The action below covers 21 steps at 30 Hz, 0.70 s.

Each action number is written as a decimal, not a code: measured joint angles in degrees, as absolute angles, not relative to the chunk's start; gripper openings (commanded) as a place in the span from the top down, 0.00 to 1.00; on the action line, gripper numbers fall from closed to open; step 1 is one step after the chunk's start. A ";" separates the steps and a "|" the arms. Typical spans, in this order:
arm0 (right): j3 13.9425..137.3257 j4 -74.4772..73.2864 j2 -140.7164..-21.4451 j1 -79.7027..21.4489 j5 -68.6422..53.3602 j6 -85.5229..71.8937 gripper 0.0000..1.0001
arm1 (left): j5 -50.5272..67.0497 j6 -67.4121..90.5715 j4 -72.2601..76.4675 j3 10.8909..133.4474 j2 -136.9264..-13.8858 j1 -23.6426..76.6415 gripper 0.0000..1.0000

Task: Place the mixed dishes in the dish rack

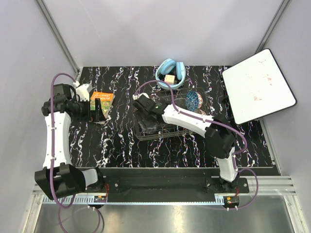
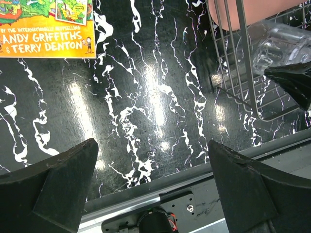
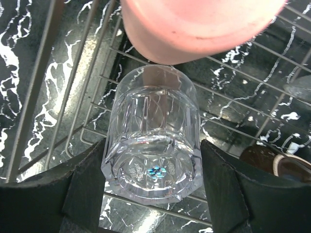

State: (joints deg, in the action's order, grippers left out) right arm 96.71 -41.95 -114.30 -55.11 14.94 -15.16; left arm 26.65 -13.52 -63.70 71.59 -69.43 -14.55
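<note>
My right gripper [image 3: 153, 162] had its fingers pressed on either side of the tumbler [image 3: 151, 141], low in the rack [image 3: 63, 63], the thick base facing my wrist and the mouth pointing away. Just past the mouth sat the cup [image 3: 194, 24], touching it or nearly so; I could not tell which. I judged the tumbler hard, smooth and slippery, heavy at the base, and liable to chip against the wires or the cup, so a hold across the lower wall near the base seemed the safest. The cup looked light and forgiving by comparison. A rounded rim [image 3: 284, 162] at the lower right was cut off, and I could not name it. Whether the tumbler rested on the wires or hung just above them was hard to make out through the clear wall. My left gripper [image 2: 151, 145] hung wide apart and empty over the table [image 2: 146, 97], the book [image 2: 46, 29] beyond it. Farther off, my right arm hid much of the rack, with only the blue bowl [image 1: 193, 100] plain at its far end.
</note>
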 measured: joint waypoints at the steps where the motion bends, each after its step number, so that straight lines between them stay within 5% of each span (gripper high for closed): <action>1: 96.55 -41.67 -114.34 -55.09 14.52 -15.16 1.00 | 26.65 -13.52 -63.51 71.57 -69.43 -14.55 0.01; 11: 95.00 -39.53 -114.34 -54.94 13.32 -15.16 0.95 | 26.72 -13.47 -62.94 70.63 -69.21 -14.55 0.01; 12: 94.78 -39.16 -114.34 -54.89 13.34 -15.16 0.92 | 26.72 -13.45 -62.89 70.63 -69.14 -14.55 0.01; 16: 94.00 -37.08 -114.32 -54.63 13.45 -15.20 0.53 | 26.79 -13.43 -62.85 70.63 -68.95 -14.55 0.01; 21: 92.42 -34.59 -113.75 -54.57 13.69 -15.22 0.44 | 26.81 -13.23 -62.83 70.63 -68.95 -14.55 0.01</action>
State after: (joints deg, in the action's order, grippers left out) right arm 92.42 -34.59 -113.75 -54.57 13.69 -15.22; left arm 26.81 -13.23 -62.83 70.63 -68.95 -14.55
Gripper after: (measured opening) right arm 0.739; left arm 0.988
